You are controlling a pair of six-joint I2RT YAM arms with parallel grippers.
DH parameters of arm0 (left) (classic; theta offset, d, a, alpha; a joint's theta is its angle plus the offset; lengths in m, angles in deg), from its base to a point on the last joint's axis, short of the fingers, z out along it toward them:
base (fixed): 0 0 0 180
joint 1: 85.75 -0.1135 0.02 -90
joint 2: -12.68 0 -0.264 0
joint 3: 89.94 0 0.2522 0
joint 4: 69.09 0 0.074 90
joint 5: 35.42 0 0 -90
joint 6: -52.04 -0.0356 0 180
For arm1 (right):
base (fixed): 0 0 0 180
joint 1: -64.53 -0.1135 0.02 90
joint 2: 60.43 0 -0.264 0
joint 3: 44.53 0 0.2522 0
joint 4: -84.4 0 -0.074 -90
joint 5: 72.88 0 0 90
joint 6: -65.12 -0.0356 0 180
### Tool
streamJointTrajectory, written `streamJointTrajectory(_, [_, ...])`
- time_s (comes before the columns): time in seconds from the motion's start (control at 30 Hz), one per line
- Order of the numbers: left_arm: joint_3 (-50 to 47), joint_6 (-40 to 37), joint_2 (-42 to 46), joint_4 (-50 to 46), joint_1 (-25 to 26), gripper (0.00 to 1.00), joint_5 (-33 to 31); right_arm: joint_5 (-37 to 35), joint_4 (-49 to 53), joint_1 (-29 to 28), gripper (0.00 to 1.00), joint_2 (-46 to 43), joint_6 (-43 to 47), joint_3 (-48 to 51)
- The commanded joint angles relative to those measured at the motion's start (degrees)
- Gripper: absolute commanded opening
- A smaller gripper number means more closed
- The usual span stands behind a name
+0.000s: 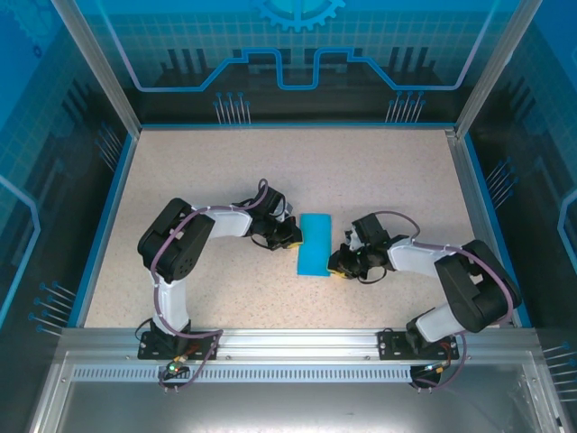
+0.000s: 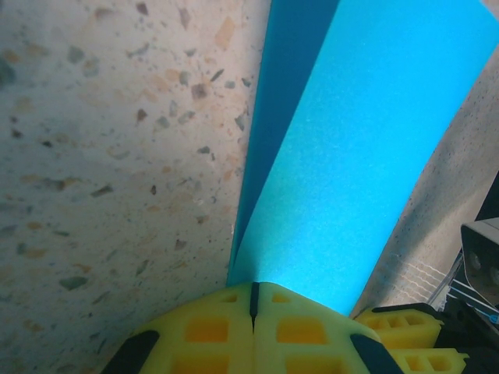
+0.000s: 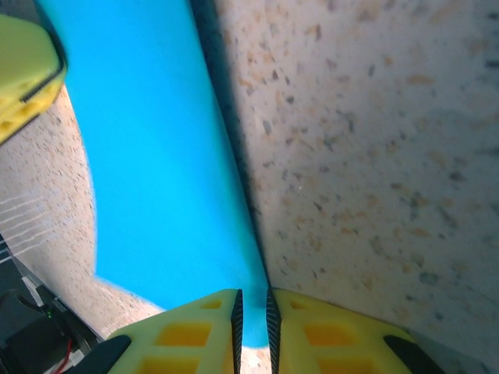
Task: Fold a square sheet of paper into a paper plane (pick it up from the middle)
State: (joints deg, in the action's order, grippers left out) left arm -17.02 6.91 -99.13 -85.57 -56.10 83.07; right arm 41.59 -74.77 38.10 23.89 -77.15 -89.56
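Observation:
The square sheet of paper (image 1: 315, 244) is turquoise-blue and folded in half into a narrow rectangle at the middle of the table. My left gripper (image 1: 296, 237) is at its left long edge. In the left wrist view the yellow jaws (image 2: 253, 287) are closed together, and the paper's two layers (image 2: 351, 156) run out from their tip. My right gripper (image 1: 335, 264) is at the paper's near right corner. Its jaws (image 3: 252, 294) stand a little apart with the paper's folded edge (image 3: 148, 171) loose between them.
The speckled beige tabletop (image 1: 225, 171) has a blue rim and dark, blue-patterned walls (image 1: 108, 90) on three sides. An aluminium rail (image 1: 297, 347) holding both arm bases runs along the near edge. Both arms reach inward, their grippers close together at the paper.

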Motion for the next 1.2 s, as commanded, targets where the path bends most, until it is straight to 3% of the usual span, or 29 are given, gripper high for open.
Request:
streamJointTrajectory(0.0, [-2.73, -0.54, -3.33, -8.76, -0.03, 0.00, -8.02, 0.17, 3.74, -1.07, 0.19, -2.72, 2.15, -3.22])
streamJointTrajectory(0.23, [-2.55, -0.63, -3.33, -8.88, -0.04, 0.00, -7.75, 1.27, 1.62, -3.35, 0.19, 2.57, 2.72, -7.23])
streamJointTrajectory(0.5, [-2.73, -0.57, -3.41, -8.79, -0.03, 0.00, -7.77, 1.39, 0.27, -4.72, 0.19, 6.59, 1.23, -3.93])
streamJointTrajectory(0.9, [-2.91, -0.85, -3.50, -8.34, -0.05, 0.00, -7.74, -0.74, 9.37, -3.91, 0.19, -1.93, 2.17, 2.89])
streamJointTrajectory(1.17, [-0.60, -2.49, -1.31, -8.26, -0.04, 0.01, -5.13, -5.91, 11.35, -3.47, 0.20, -5.33, 7.32, -9.22])
